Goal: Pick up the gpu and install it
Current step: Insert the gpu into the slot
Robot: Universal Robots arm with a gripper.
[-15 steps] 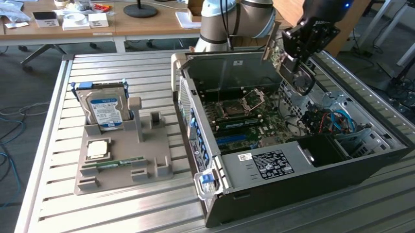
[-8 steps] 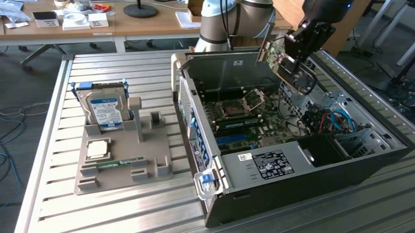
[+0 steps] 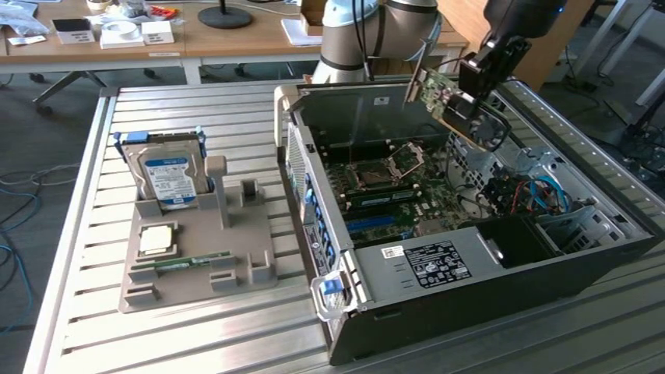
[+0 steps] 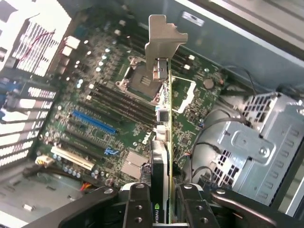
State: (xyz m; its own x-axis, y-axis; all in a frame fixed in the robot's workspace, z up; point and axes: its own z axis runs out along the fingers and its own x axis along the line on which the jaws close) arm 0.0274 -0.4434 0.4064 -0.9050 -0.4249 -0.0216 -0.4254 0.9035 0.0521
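One gpu [image 3: 449, 100] aloft, clamped edge-on between the jaws of the gripper [image 4: 165, 206], hanging over the open computer case [image 3: 468, 265] near its back wall, clear of everything inside. From the wrist view: silver bracket [image 4: 164, 35] at the far end, thin board edge lying across the motherboard [image 4: 118, 109] above the socket area, not over the blue slot [image 4: 94, 122] or the white slot [image 4: 71, 159]. Probably mid-carry, alignment not yet done. Keep the card square to the board, long edge parallel with the chosen slot, bracket toward the rear opening. Avoid tilt; avoid the cables [image 4: 209, 142] beside the drive cage [image 4: 256, 142]. Gripped around the middle only, so expect leverage on contact: press evenly, never force. Hard drive [image 3: 171, 175] and RAM stick [image 3: 192, 261] untouched on the holder [image 3: 140, 292] at the exterior view's left.
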